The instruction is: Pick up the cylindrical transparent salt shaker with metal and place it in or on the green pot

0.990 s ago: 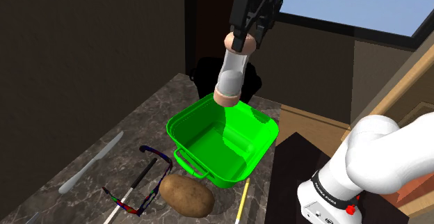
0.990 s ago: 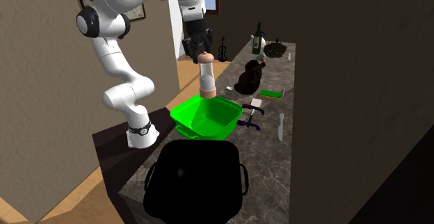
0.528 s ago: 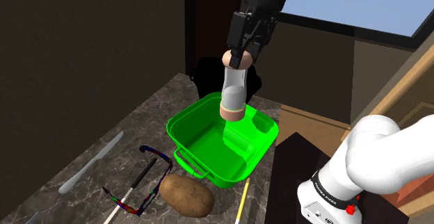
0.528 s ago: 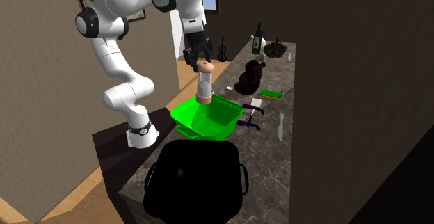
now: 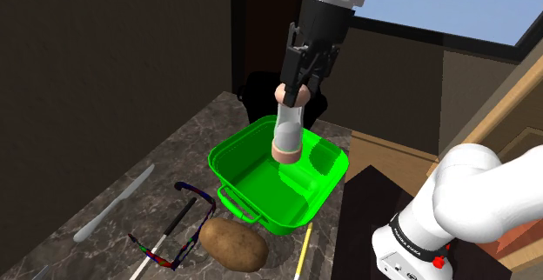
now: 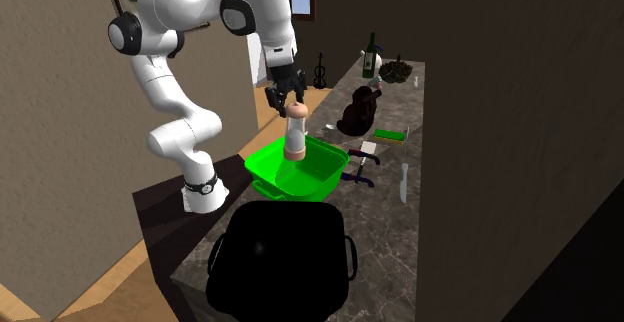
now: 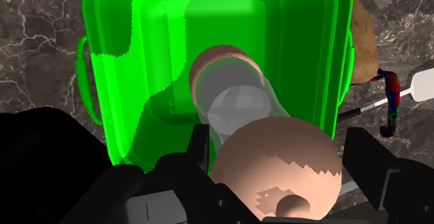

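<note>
The salt shaker (image 5: 288,126) is a clear cylinder with pinkish-tan caps at both ends. It hangs upright with my gripper (image 5: 296,85) shut on its top cap. Its lower end is level with the rim of the bright green pot (image 5: 248,176), over the pot's inside. From the second exterior view the shaker (image 6: 295,135) hangs over the green pot (image 6: 318,178) under the gripper (image 6: 290,98). Looking along the gripper (image 7: 278,174), the shaker (image 7: 240,104) points straight down into the green pot (image 7: 139,56), its top cap clasped between the fingers.
On the dark marble counter near the pot lie a potato (image 5: 233,243), glasses (image 5: 178,232), a knife (image 5: 113,203) and a yellow pencil (image 5: 305,250). A dark figurine (image 5: 258,91) stands behind the pot. A big black pot (image 6: 282,264) sits at the counter's near end in the second exterior view.
The gripper has come down with the shaker, whose lower end has dropped from just above the pot to about rim level. The grip is unchanged.
</note>
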You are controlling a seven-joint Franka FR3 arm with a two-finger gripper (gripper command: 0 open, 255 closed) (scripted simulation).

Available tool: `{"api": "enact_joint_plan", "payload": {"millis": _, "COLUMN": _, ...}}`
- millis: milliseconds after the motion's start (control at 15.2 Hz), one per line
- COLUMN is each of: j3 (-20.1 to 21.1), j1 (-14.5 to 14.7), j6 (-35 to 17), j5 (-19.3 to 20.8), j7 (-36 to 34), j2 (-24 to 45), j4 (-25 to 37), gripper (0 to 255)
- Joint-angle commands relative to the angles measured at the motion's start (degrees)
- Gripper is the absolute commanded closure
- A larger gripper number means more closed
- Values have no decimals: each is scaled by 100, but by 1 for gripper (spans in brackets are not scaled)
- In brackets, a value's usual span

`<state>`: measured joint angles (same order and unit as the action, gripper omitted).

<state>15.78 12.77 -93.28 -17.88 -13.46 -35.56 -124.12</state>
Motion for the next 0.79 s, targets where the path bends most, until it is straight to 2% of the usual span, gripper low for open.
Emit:
{"api": "enact_joint_plan", "payload": {"millis": 0, "j3": 20, "j1": 11, "j6": -139, "j5": -23, "j7": 23, "j2": -48, "j4": -183, "gripper": 255}}
{"api": "enact_joint_plan", "payload": {"millis": 528, "j3": 26, "j1": 14, "j6": -190, "j5": -31, "j7": 33, "j2": -60, "j4": -247, "gripper": 255}}
{"api": "enact_joint_plan", "payload": {"millis": 594, "j3": 26, "j1": 14, "j6": -190, "j5": -31, "j7": 33, "j2": -60, "j4": -247, "gripper": 0}}
{"api": "enact_joint_plan", "payload": {"millis": 726, "j3": 26, "j1": 14, "j6": -190, "j5": -31, "j7": 33, "j2": -61, "j4": -247, "gripper": 0}}
